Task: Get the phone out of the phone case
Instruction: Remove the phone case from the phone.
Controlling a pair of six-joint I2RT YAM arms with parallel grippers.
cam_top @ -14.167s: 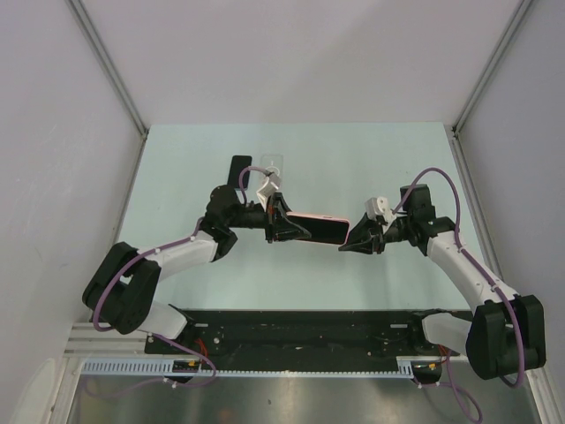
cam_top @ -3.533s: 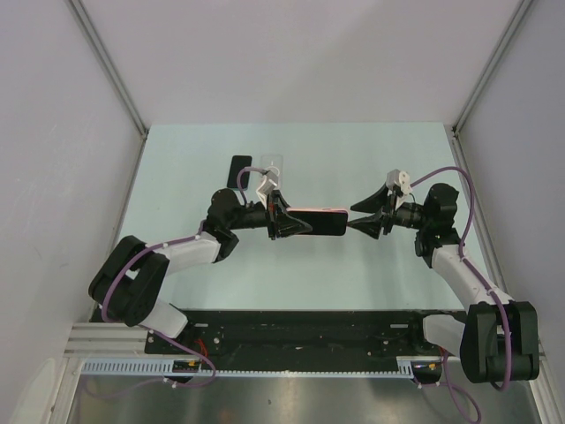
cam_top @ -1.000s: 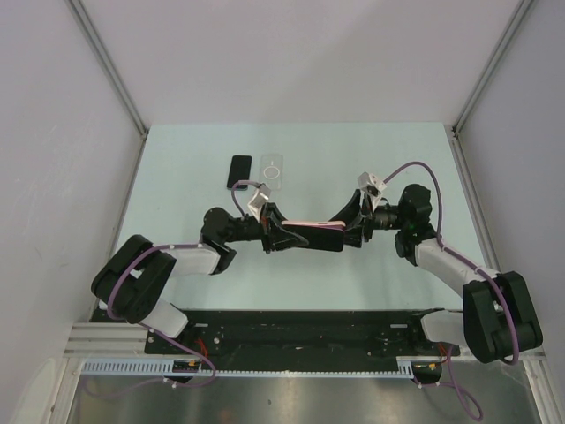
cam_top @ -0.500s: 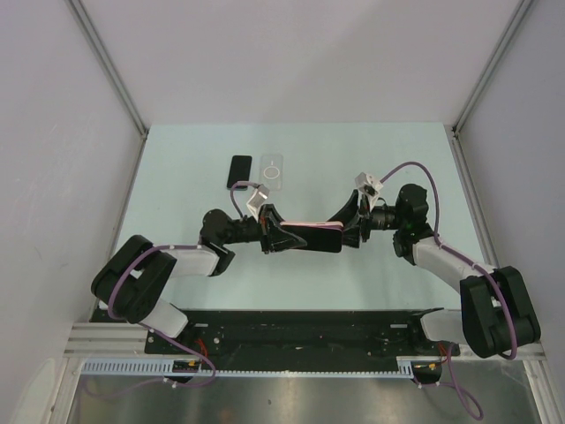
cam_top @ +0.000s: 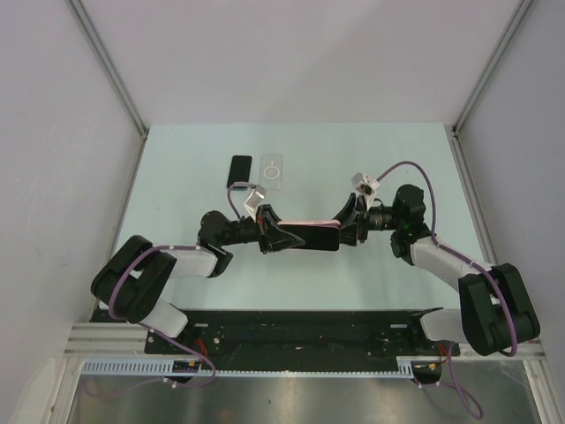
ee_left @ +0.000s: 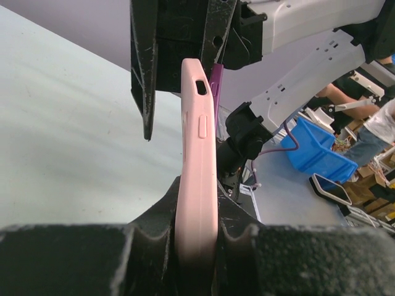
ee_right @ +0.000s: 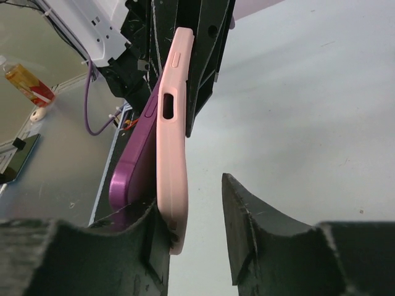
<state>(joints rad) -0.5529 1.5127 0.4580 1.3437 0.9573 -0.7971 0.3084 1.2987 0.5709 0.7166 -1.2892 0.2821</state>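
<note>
The pink phone case was held on edge in the air above the pale green surface, stretched between the two arms. The left claw was pressed together on one end of it, pinching the case across its thickness.

At the other end, the right claw stood partly spread. The case lay against the inner face of one finger, with a clear gap to the other finger, so nothing was pinched there. In the right wrist view the purple phone had peeled away from the case at that end. Its corner ran down behind the same finger, which seemed wedged between phone and case. Whether the phone was seated at the left claw's end could not be told.

The case looked soft and rubbery, so it would probably flex and cling rather than pop free. The phone was likely stiff, smooth, slippery and breakable if dropped from that height. The freed purple end, taken across its flat faces, seemed the best hold.

A black phone and a clear case lay farther back on the surface.
</note>
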